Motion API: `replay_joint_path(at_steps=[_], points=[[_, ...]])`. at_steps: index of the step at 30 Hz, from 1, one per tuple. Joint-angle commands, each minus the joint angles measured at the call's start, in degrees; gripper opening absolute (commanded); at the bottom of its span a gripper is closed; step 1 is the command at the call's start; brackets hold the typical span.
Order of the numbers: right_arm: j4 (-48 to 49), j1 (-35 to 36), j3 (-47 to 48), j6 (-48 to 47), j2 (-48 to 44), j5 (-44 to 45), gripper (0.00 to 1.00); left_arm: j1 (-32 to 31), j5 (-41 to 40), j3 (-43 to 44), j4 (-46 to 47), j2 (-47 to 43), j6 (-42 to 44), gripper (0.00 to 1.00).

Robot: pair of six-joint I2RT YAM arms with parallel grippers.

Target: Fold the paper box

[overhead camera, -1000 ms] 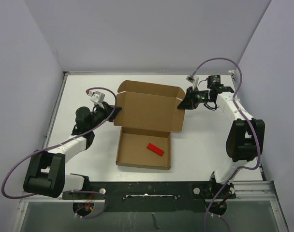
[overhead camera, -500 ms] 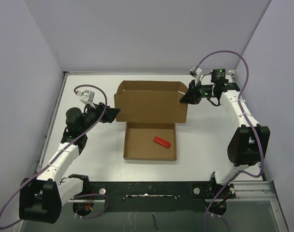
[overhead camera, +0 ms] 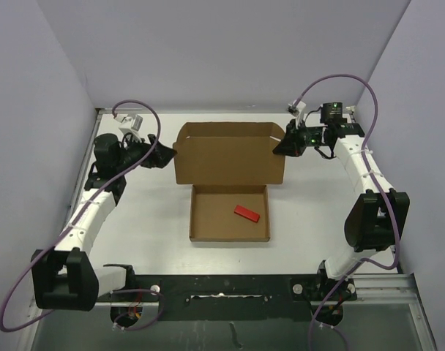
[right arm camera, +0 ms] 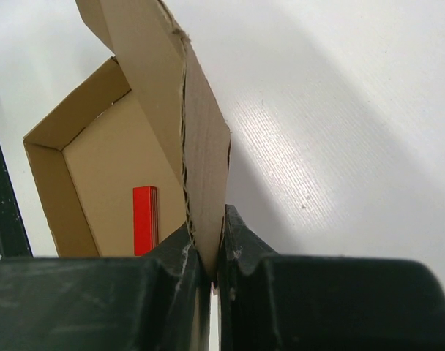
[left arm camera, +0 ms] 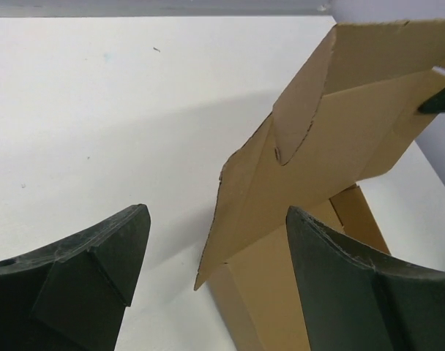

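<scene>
The paper box (overhead camera: pixel 211 221), a plain brown corrugated cardboard mailer with die-cut flaps, lies open on the white table (overhead camera: pixel 318 208), about midway between the two arms. Its shallow rectangular tray is the part nearest the arm bases. A small flat red block (overhead camera: pixel 247 213) rests on the tray floor, right of the box's centre and close to the right wall. From the tray's far wall the lid rises steeply as one broad panel, wider than the tray, with a narrow strip bent along its top edge and a side flap at each end.

At the lid's left end is the left gripper (overhead camera: pixel 166 154). It is released, its dark fingers (left arm camera: pixel 98 256) spread wide. The left side flap stands in front of the gap between them, and no contact with it can be made out.

At the lid's right end, the right gripper (overhead camera: pixel 279 148) is clenched on the cardboard. In the right wrist view its two fingers (right arm camera: pixel 175 267) pinch the edge of the upright panel, with the tray and block visible just beyond.
</scene>
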Motion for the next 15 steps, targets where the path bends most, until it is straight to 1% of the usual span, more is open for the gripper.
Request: replay_joint_path(at_steps=[1, 3, 4, 7, 12, 15], points=[[0.6, 0.4, 3.1, -0.5, -0.7, -1.4, 0.00, 0.2, 7.1, 4.0, 0.2, 5.0, 6.4, 0.71], [0.5, 0.6, 3.4, -0.5, -0.6, -1.4, 0.00, 0.2, 8.9, 5.4, 1.0, 7.4, 7.0, 0.66], [0.4, 0.6, 3.4, -0.5, -0.5, -1.4, 0.00, 0.2, 9.7, 6.3, 1.2, 8.5, 6.9, 0.62], [0.4, 0.8, 3.4, -0.5, -0.4, -1.3, 0.00, 0.2, 12.6, 7.9, 2.9, 11.4, 5.1, 0.53], [0.4, 1.0, 3.6, -0.2, -0.1, -0.9, 0.00, 0.0, 14.8, 6.9, 7.0, 12.6, 1.0, 0.34], [0.6, 1.3, 4.1, 0.2, 0.1, -0.1, 0.00, -0.3, 14.4, 5.4, 9.0, 11.7, -0.8, 0.18]])
